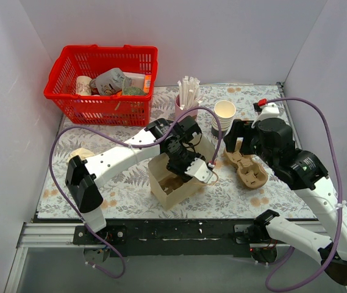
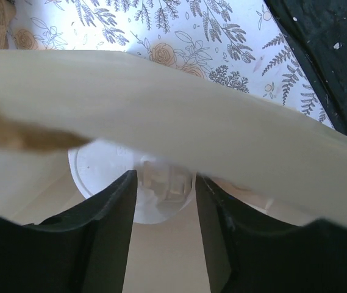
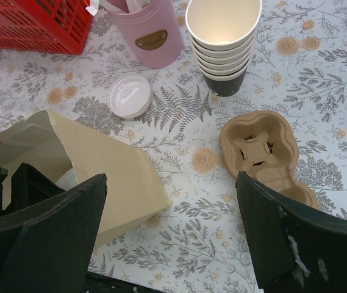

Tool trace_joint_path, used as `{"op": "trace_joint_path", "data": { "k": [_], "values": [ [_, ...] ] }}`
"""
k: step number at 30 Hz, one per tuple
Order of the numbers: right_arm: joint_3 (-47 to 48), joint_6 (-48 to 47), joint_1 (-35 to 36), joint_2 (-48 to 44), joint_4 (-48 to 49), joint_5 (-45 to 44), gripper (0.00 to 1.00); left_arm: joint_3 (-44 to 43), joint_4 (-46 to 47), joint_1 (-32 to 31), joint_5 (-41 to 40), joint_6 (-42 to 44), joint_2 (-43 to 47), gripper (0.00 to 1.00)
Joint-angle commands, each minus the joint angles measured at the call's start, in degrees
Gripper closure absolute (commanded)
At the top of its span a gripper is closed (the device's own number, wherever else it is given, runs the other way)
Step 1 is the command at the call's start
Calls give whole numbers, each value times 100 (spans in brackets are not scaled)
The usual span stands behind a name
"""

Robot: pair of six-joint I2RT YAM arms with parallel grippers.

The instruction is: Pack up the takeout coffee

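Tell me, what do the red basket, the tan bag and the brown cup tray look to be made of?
The red basket looks like plastic: glossy, moulded into an open grid. The tan bag looks like paper: matte, creased, with a folded edge. The brown cup tray is probably moulded paper pulp: dull, with soft rounded wells.

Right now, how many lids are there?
2. One lid lies on the table by the pink cup; a second lid is inside the paper bag, below the left pincer. More may be hidden.

Bright, even, diffuse light; soft shadows. Left wrist view: near bag edge [image 2: 173,122] blurred, left gripper [image 2: 164,183] dark silhouette.
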State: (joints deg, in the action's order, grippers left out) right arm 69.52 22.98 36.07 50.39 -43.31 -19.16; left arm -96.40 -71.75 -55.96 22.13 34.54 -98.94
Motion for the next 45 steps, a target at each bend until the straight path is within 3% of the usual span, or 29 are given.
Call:
{"op": "trace_joint_path", "data": {
  "k": [1,6,17,19,26,38,43,45],
  "values": [
    [80,84,-21,-135,147,-97,6,-265,20,24,134,-44,102,55],
    [53,110,-21,-161,138,-97,6,-327,47,15,142,-97,164,41],
    [44,145,-13,-223,174,-62,5,-318,644,15,-165,-536,533,32],
    [27,154,-13,-258,174,-27,6,-309,671,15,-209,-545,621,13],
    [-35,189,-13,-355,253,8,6,-178,1162,15,-385,-738,1104,4],
    [-43,268,-13,-530,209,-9,6,253,2787,-2,-709,-1353,1860,2],
    [-26,321,-13,-653,226,-132,6,-167,4418,-11,-1455,-2766,1633,2],
    [-43,338,-22,-671,244,-193,6,-703,4957,-11,-2384,-3907,1308,2]
  ]
}}
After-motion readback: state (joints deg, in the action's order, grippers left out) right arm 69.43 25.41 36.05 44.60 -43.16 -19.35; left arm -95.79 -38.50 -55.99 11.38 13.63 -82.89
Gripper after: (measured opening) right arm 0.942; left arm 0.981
